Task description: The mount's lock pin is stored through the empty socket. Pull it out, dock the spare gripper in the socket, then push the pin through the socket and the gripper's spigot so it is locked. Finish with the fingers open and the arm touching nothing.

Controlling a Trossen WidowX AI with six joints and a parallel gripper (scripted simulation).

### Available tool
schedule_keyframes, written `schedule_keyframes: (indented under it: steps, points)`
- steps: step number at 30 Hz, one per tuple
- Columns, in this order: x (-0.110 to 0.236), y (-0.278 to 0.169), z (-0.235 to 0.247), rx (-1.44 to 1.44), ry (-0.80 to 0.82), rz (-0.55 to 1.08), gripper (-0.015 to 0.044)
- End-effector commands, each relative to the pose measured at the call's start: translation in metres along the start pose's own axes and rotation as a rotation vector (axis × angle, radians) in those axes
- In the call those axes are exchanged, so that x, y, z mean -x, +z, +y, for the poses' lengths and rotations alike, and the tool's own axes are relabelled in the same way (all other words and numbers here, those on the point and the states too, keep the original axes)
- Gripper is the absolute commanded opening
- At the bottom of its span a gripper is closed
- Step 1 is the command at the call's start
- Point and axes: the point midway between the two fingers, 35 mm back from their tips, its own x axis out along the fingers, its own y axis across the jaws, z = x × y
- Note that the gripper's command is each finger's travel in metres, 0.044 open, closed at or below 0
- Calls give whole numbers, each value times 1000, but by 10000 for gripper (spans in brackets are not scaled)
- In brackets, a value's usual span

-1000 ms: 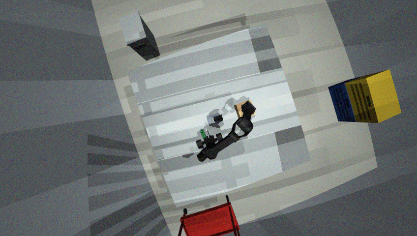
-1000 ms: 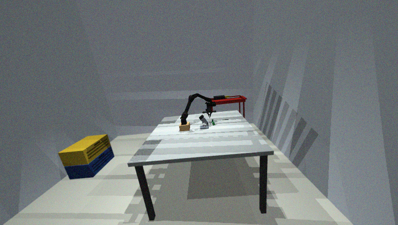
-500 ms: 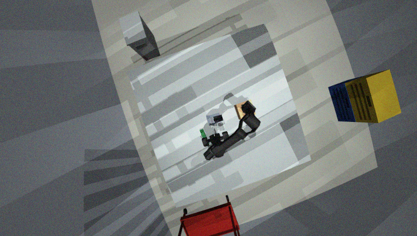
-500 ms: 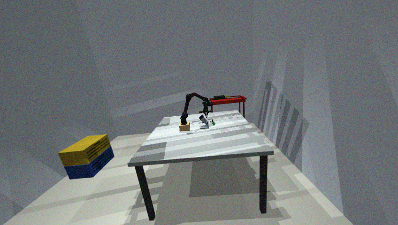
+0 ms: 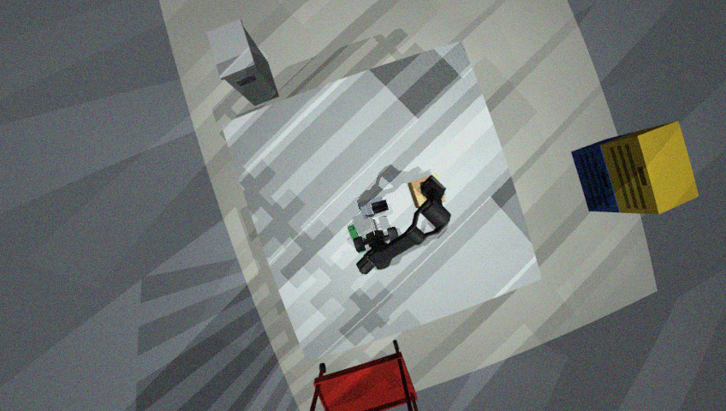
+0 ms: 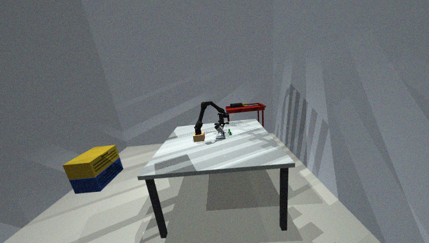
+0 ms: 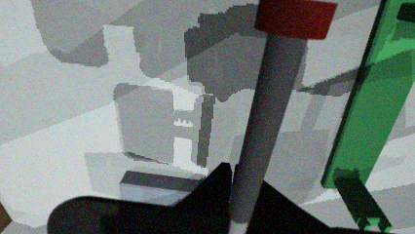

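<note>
Lock pin [image 7: 270, 112]: grey shaft, red cap, pinched in the tool [image 7: 234, 195], long axis running straight out ahead. Socket mount [image 7: 151, 127]: on the worktop [image 7: 44, 161], ahead-left. Spare gripper [image 7: 375, 107]: green, ahead-right.

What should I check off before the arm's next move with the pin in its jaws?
1. Lock pin held in the jaws: ok, the gripper is shut on its grey shaft.
2. Pin out of the socket: ok, the whole shaft shows free.
3. Spare gripper docked: not ok, the green part lies on the table.
4. Mount unobstructed: cannot tell, the socket opening is unclear.
5. Pin's red cap touching nothing: cannot tell.
</note>
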Motion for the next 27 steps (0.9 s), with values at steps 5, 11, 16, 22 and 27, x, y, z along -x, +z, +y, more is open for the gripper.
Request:
schedule_keyframes:
  steps: [5, 11, 16, 22, 27]
  points:
    - [-10, 1, 0, -6, 2, -5, 0]
    - [-9, -5, 0, -6, 2, -6, 0]
    - [-9, -9, 0, -6, 4, -6, 0]
    - [-11, -14, 0, -5, 8, -6, 0]
    - [-12, -18, 0, -5, 9, -6, 0]
